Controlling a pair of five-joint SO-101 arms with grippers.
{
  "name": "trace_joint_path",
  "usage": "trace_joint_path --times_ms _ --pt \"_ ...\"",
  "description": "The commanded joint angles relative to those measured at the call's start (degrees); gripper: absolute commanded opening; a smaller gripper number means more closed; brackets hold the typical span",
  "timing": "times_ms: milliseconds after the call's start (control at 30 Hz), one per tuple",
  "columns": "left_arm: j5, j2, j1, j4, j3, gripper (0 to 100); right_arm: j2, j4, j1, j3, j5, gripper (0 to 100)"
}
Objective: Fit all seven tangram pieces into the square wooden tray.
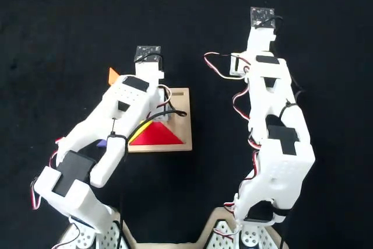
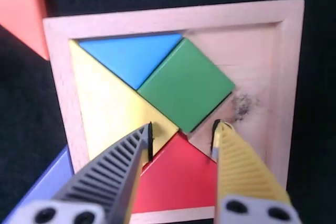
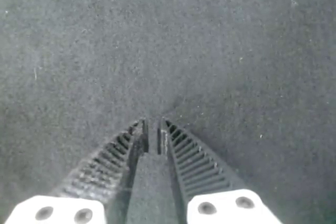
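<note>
The square wooden tray holds a blue triangle, a green square, a large yellow triangle and a large red triangle. Bare wood shows along one side of the tray. My left gripper is open just above the spot where the green square's corner meets the red triangle, with nothing between its fingers. An orange piece and a blue-violet piece lie on the cloth outside the tray. My right gripper is shut over bare black cloth.
From above, the left arm covers much of the tray; the orange piece lies at its far left and the violet piece at its near left. The right arm stretches away over black cloth.
</note>
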Motion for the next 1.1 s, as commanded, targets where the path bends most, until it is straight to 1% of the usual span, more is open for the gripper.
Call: trace_joint_path --times_ms 0,100,200,267,333,433,533,600,667,733,833,900,967,1067 --pt "-0.3 -4.3 -0.3 -0.5 -0.1 20 -4.3 4.3 -1.1 -4.0 0.4 4.6" --pt "-0.3 -10.5 -1.1 1.2 0.7 20 -9.2 10.3 -1.1 -4.0 0.4 4.6" --pt "-0.3 -18.2 -4.3 1.8 3.9 20 -14.0 15.8 -2.1 -3.0 0.7 4.4" --pt "-0.3 -23.9 -7.3 1.8 6.5 20 -17.2 19.5 -3.8 -1.6 4.6 2.0" --pt "-0.3 -30.0 -10.7 1.8 8.8 20 -20.1 23.0 -7.2 0.6 9.4 1.4" --pt "-0.2 -38.2 -16.6 1.8 12.4 20 -22.8 26.6 -13.9 5.8 14.4 1.1" --pt "-0.2 -44.7 -23.7 1.8 18.1 20 -23.2 27.4 -19.3 11.7 16.7 1.1" --pt "-0.3 -47.3 -28.6 0.9 22.6 20 -23.4 27.5 -21.3 14.4 16.9 1.1" --pt "-0.3 -48.9 -33.5 -3.5 28.4 20 -23.8 27.8 -22.2 15.7 17.0 1.1" --pt "-0.1 -49.5 -37.8 -10.3 34.4 20 -23.3 29.0 -22.7 15.6 17.0 1.1" --pt "0.1 -49.5 -42.1 -20.0 41.2 20 -23.3 29.4 -23.8 15.6 17.1 1.1" --pt "0.2 -49.5 -44.1 -24.6 43.8 20 -23.3 29.4 -25.9 15.6 17.1 1.1" --pt "0.2 -49.5 -45.7 -27.4 45.1 16 -23.3 29.5 -28.6 15.7 17.1 1.1" --pt "-0.3 -49.5 -47.2 -29.7 45.8 5 -23.2 29.5 -31.6 15.7 17.1 1.1"
